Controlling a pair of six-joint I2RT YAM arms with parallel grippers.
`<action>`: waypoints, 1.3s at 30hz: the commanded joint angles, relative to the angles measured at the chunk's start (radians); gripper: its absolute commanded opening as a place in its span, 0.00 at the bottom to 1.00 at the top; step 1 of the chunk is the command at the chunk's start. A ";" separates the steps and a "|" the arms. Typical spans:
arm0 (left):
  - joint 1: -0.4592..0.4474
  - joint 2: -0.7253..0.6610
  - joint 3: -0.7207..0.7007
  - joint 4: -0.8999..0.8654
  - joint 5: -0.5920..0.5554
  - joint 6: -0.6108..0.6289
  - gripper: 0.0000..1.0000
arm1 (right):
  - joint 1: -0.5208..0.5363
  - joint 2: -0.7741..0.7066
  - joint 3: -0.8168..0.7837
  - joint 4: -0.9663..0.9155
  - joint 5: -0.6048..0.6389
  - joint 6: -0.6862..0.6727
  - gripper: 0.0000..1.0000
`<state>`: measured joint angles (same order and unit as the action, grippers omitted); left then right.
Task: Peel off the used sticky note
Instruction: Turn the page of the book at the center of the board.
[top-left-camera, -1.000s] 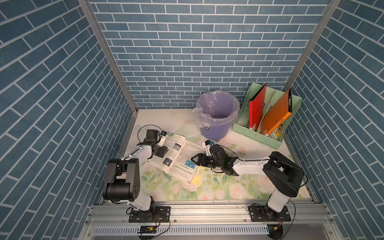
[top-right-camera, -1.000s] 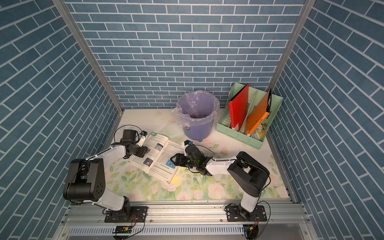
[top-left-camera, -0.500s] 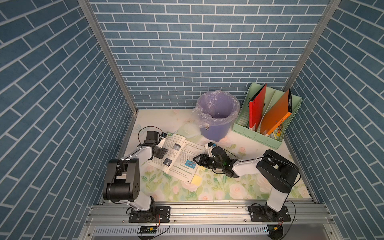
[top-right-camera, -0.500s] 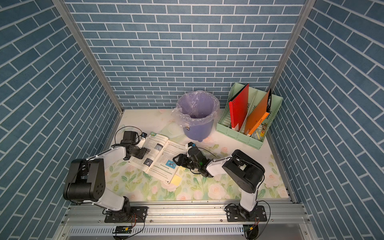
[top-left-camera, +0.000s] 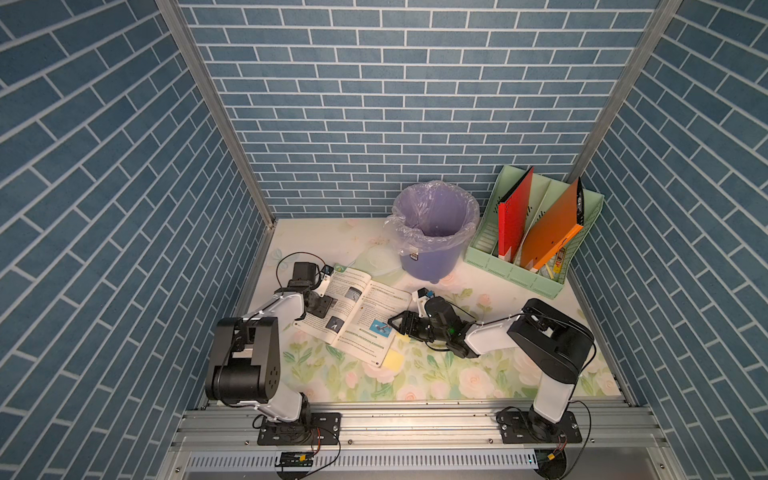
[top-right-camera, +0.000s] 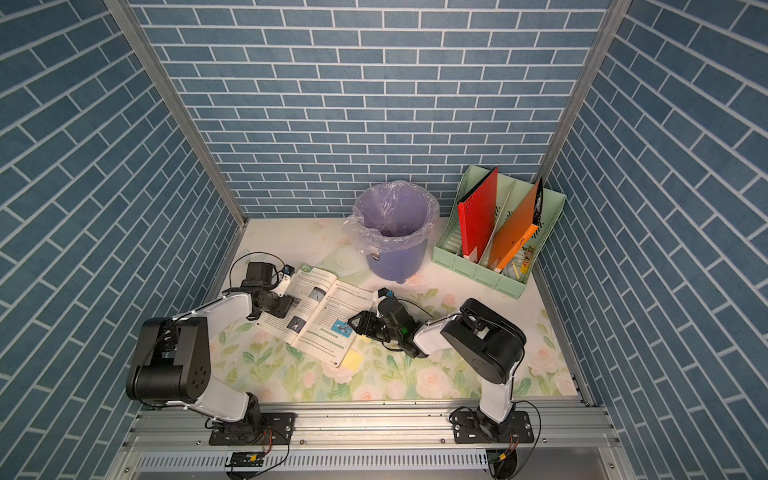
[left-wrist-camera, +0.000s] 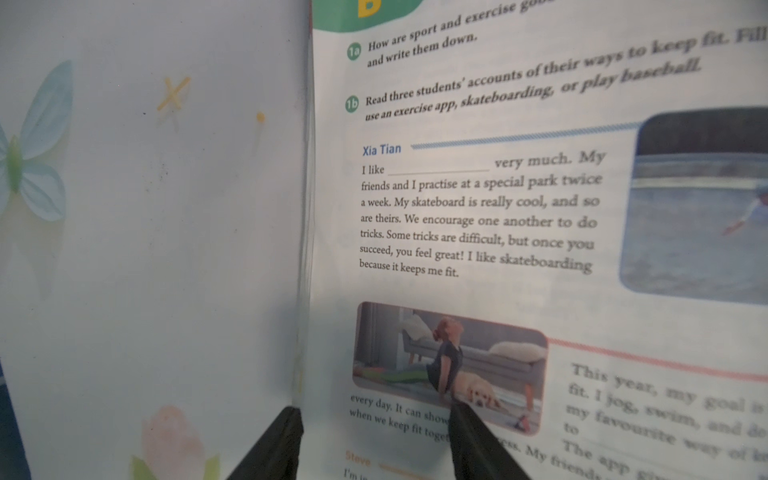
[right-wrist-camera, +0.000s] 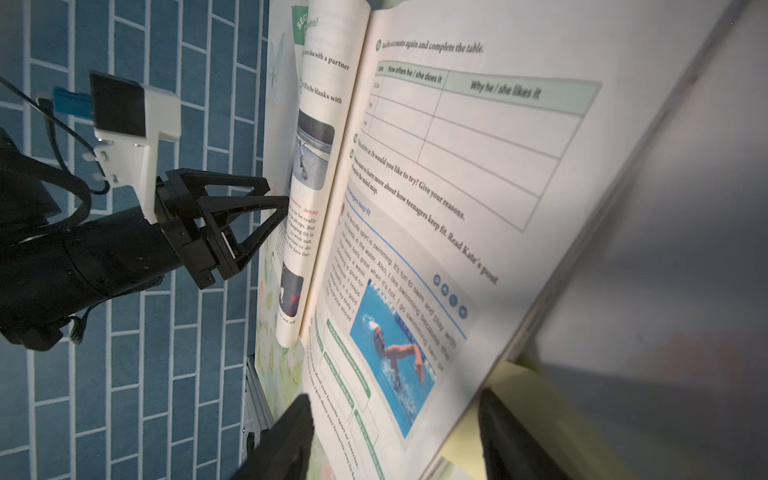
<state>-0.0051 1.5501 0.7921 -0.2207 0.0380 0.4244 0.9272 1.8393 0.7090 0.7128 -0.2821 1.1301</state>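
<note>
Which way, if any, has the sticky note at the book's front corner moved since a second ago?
No. The sticky note stays at that corner of the book, same spot against the bin.

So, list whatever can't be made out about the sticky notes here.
Square yellow paper sticky note: edge under the open printed textbook in both top views; writing too small.
Second yellow note: mostly under the right black fingers in top views, blurred in right wrist view.
</note>
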 joint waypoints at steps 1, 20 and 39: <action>-0.004 -0.019 -0.010 -0.021 -0.014 0.013 0.62 | -0.002 0.027 0.027 0.041 -0.018 0.017 0.64; -0.004 -0.032 -0.004 -0.031 -0.010 0.020 0.62 | 0.000 0.125 0.088 0.172 -0.083 0.056 0.47; 0.053 -0.201 0.245 -0.280 0.132 0.033 0.69 | 0.014 0.167 0.385 -0.043 -0.170 -0.086 0.14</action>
<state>0.0269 1.3830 0.9939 -0.4004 0.1051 0.4538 0.9360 1.9732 1.0199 0.7261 -0.4191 1.1088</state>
